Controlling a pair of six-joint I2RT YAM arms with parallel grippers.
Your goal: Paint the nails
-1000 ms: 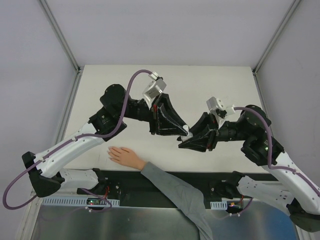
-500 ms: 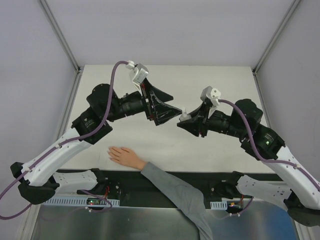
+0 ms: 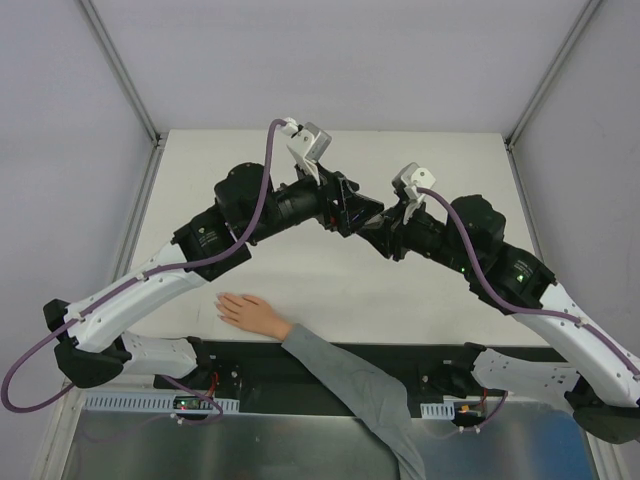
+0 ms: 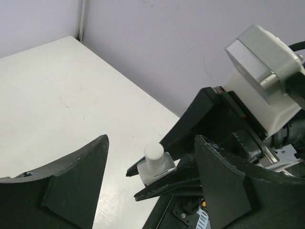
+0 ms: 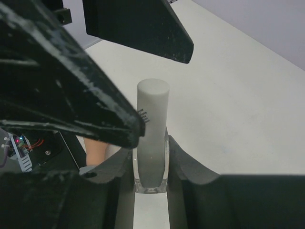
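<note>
Firmly, right gripper clamps the bottle; left gripper gapes nearby.

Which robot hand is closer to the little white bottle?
Right. The right hand is shut on the bottle. The left hand is open, fingers either side of the cap, not gripping.

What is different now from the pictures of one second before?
The left gripper opened near the bottle; both grippers moved toward the far side of the table. The right gripper stayed shut on the bottle, and the hand stayed flat at the near edge.
</note>
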